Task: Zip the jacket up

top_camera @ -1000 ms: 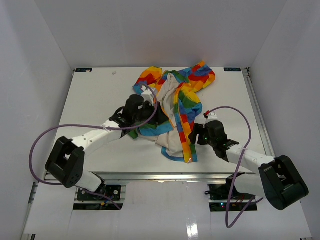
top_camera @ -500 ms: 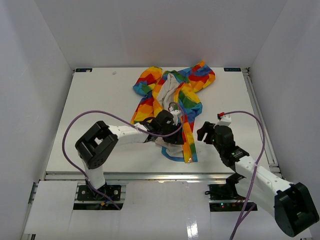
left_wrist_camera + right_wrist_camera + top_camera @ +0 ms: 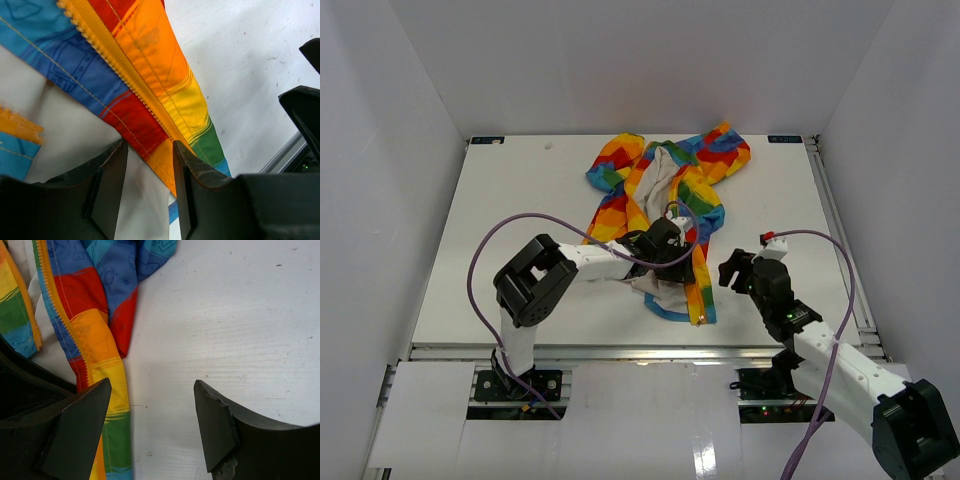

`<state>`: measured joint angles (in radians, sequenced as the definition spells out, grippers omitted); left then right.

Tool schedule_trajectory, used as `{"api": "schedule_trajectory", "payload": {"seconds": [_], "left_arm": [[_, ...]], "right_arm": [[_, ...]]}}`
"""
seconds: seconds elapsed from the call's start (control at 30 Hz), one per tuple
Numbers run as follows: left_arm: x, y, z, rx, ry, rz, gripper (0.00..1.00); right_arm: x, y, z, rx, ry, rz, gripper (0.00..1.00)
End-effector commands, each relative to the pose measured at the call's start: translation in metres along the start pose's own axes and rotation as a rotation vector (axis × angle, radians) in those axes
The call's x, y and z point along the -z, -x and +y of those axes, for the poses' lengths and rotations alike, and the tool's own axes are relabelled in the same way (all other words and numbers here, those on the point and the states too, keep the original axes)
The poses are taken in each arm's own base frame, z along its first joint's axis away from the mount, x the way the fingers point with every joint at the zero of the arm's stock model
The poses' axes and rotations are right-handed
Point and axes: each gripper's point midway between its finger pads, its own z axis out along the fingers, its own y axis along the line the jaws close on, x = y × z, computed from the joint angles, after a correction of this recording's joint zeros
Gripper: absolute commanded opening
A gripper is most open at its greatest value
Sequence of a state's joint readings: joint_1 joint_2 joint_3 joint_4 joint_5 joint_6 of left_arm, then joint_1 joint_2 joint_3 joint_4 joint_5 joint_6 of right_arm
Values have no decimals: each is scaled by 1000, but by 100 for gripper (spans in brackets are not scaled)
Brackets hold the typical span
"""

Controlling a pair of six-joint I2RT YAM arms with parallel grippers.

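Observation:
The jacket [image 3: 665,190] lies open in the middle of the table, rainbow panels spread and white lining up. My left gripper [image 3: 682,268] is low over its lower right front panel. In the left wrist view the gripper [image 3: 149,150] is open, the fingers [image 3: 112,185] straddling the panel's edge [image 3: 150,90] and white lining, with the yellow zipper teeth [image 3: 100,45] just beyond. My right gripper [image 3: 732,268] is open and empty over bare table just right of that panel. In the right wrist view [image 3: 152,390] the panel [image 3: 85,315] and its zipper [image 3: 55,305] lie to the left.
The white table [image 3: 500,220] is walled on three sides. A metal rail [image 3: 620,350] runs along its near edge. Purple cables [image 3: 490,250] loop off both arms. Part of the right arm [image 3: 305,115] shows close by in the left wrist view.
My left gripper came down from above the jacket's middle to its lower right front panel. My right gripper rose a little and shifted right, slightly away from the jacket.

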<state>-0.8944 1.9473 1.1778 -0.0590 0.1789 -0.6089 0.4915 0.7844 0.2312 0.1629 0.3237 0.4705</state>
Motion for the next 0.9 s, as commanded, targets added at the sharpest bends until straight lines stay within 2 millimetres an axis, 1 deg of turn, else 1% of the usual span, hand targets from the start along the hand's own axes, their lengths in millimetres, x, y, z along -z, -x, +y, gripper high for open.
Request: {"api": "schedule_trajectory", "payload": {"seconds": [0.0, 0.1, 0.17, 0.23, 0.27, 0.33, 0.37, 0.43, 0.47, 0.57, 0.7, 0.77, 0.87], "left_arm": [[-2, 11, -11, 18, -32, -41, 51], [-3, 12, -14, 26, -43, -39, 48], [-3, 16, -18, 30, -58, -51, 44], [-4, 20, -24, 26, -85, -64, 37], [-3, 20, -25, 26, -93, -64, 33], [-3, 23, -25, 25, -90, -74, 22], [-3, 24, -24, 24, -88, -78, 15], [-3, 25, -25, 21, -88, -85, 3], [-3, 26, -25, 22, -86, -88, 0], [-2, 29, -21, 24, -69, -104, 0], [-2, 32, -20, 30, -67, -112, 0], [0, 33, -22, 26, -76, -119, 0], [2, 37, -24, 28, -81, -131, 0]], "right_arm": [[-4, 5, 6, 2, 28, -30, 74], [-4, 2, 17, 1, 88, -19, 74], [-4, -1, 24, -9, 138, -15, 75], [-2, -11, 30, -23, 182, 8, 75], [-2, -13, 33, -45, 204, 9, 75], [1, -24, 41, -72, 260, 38, 74], [2, -31, 42, -89, 278, 47, 74], [4, -41, 37, -134, 276, 49, 74], [5, -45, 35, -153, 277, 49, 74], [12, -68, 29, -195, 292, 84, 74], [17, -89, 22, -213, 278, 145, 74], [24, -104, 25, -221, 316, 195, 73], [30, -115, 29, -228, 352, 234, 72]]}}
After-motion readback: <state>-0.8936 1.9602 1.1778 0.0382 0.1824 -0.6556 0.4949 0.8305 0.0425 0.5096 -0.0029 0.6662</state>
